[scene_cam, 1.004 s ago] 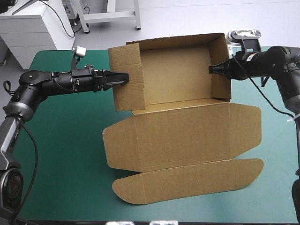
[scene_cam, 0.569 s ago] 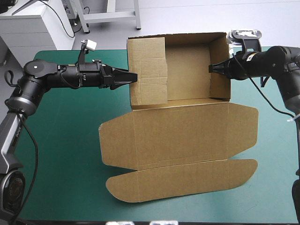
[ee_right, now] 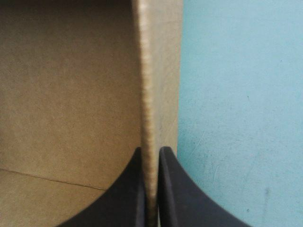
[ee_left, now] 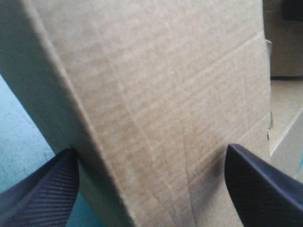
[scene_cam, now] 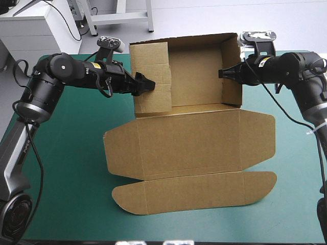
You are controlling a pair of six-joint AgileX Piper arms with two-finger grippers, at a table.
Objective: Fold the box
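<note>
Your right gripper (ee_right: 151, 151) is nipped onto the right wall of the box (scene_cam: 196, 135), black fingers (ee_right: 128, 189) all but closed on the board's edge. Your left gripper (scene_cam: 148, 83) stands wide apart, the raised left wall filling the gap between its fingers.

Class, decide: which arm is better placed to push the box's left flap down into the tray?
Left. The left pincer stands open against that left flap, while the right pincer is shut on the right wall, across the box.
</note>
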